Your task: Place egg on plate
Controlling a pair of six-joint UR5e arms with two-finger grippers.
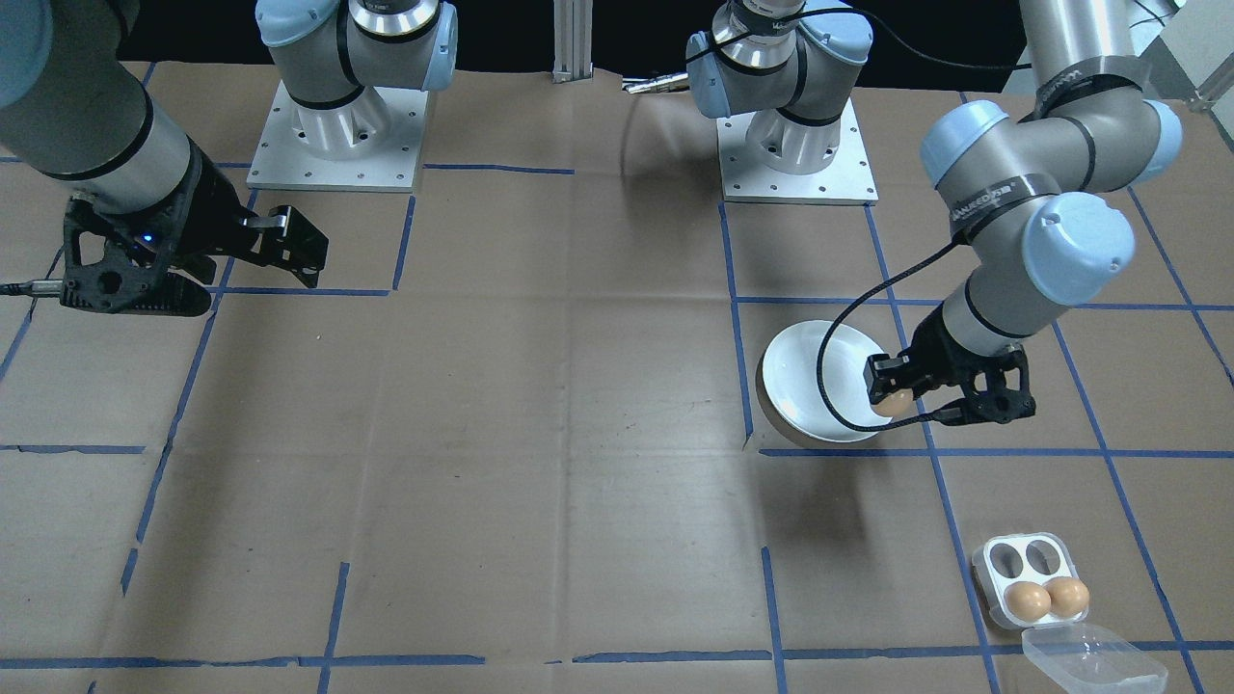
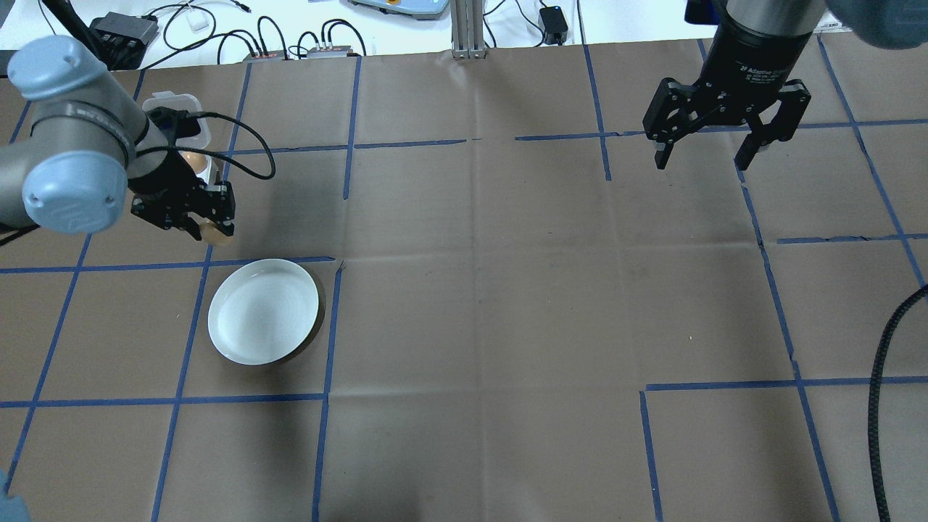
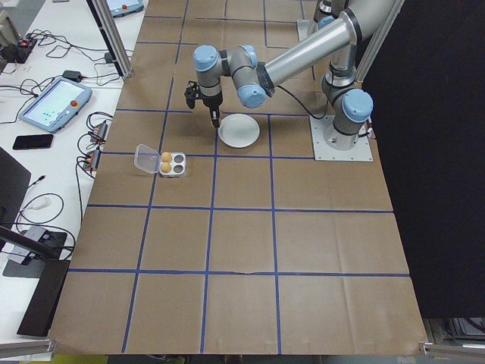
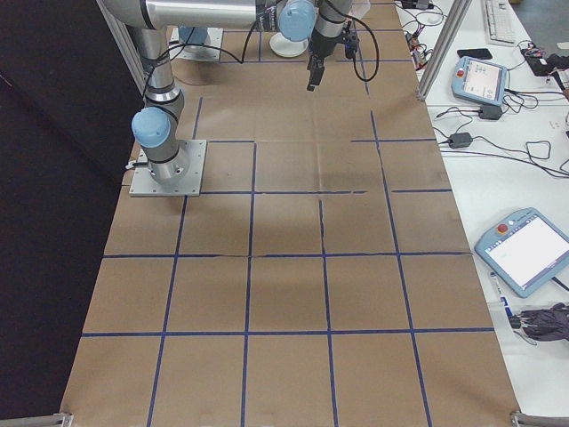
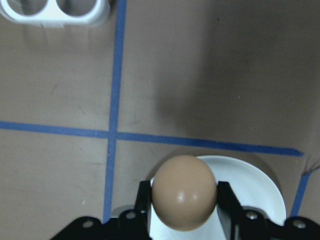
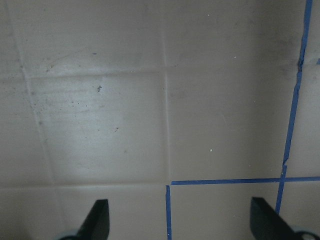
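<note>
left end effector holds an egg at the plate's rim

the left end effector (image 1: 901, 395) is closed on a smooth brown egg (image 5: 184, 191), its two black fingers (image 5: 143, 202) pressing the shell from either side. in the left wrist view the egg sits between the pads with the round plain white shallow plate (image 5: 255, 185) directly below and behind it, and blue tape lines (image 5: 116, 75) cross the brown paper-covered counter (image 5: 210, 65) beyond. from the front-facing view the egg (image 1: 893, 403) hangs over the plate's (image 1: 800, 381) edge on the side toward the egg tray, held clear of the plate's surface. a black cable (image 1: 829, 386) loops from the wrist across the plate.

in the overhead view the left end effector (image 2: 206, 221) is just beyond the plate (image 2: 263, 312), toward the far side of the counter (image 2: 507, 290).

the small white plastic four-hollow egg tray (image 1: 1028, 578) lies well apart from the plate, its lid (image 1: 1094, 660) swung open flat beside it. two brown eggs (image 1: 1048, 599) fill two adjoining hollows; the other two hollows are bare.

the right end effector (image 2: 707, 156) hangs above bare counter well away from the plate, its fingers spread wide and gripping nothing; the right wrist view shows only its two fingertips (image 6: 97, 220) at the lower corners over paper and tape.
</note>
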